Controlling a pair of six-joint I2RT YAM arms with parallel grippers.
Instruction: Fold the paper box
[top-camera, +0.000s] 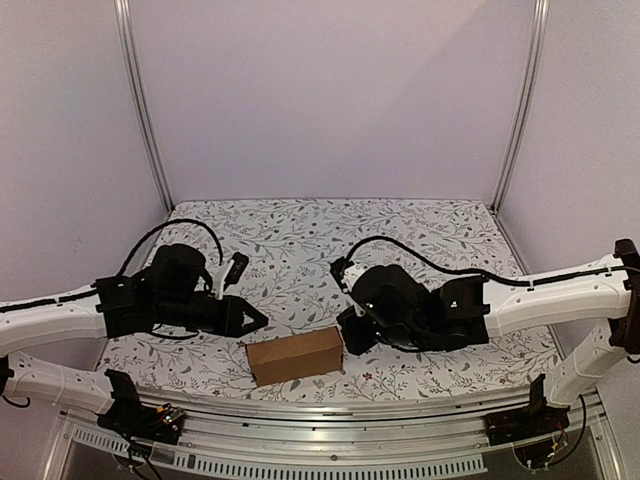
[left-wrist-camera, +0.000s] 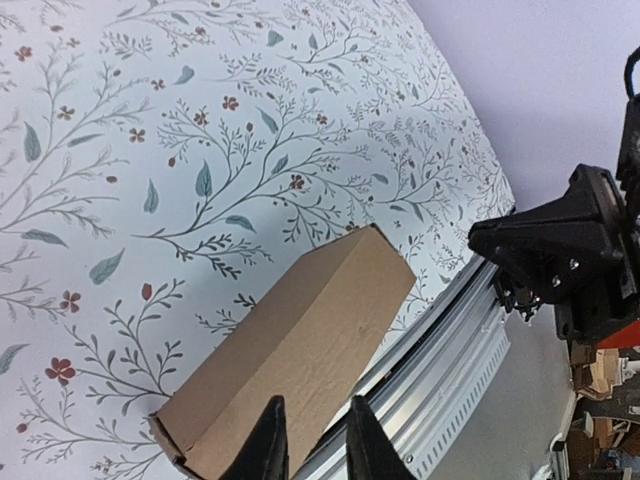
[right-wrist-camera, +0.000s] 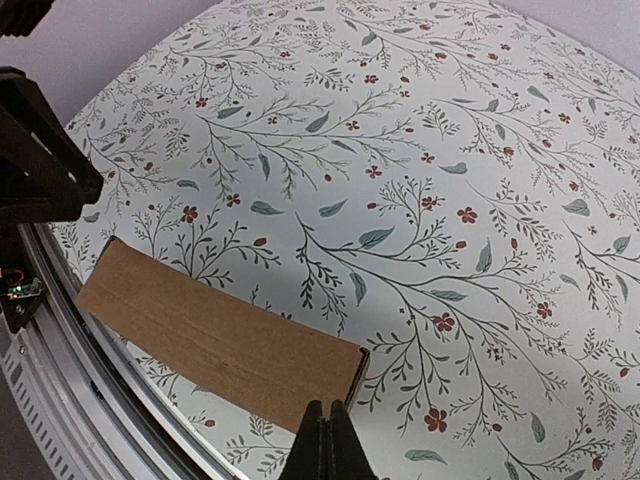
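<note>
Apparently the folding is done: from above, the paper box (top-camera: 295, 355) lies closed at the front edge of the table (top-camera: 300, 230). Left wrist: the left gripper (left-wrist-camera: 312, 452) is slightly parted by the box's end, holding nothing. Right wrist: the right gripper (right-wrist-camera: 327, 448) is pressed together, empty. Next, I judge, both back away.

Resembles a robotics lab booth: plain pale walls (top-camera: 330, 90), aluminium corner posts (top-camera: 145, 110), floral-covered table (top-camera: 300, 230), slotted metal rail (top-camera: 330, 420) at its edge.

Floral-print tablecloth (top-camera: 330, 235) lies flat. Aluminium rail (top-camera: 330, 412) runs along its near edge. Pale walls (top-camera: 330, 90) behind; metal posts (top-camera: 146, 110) at corners.
</note>
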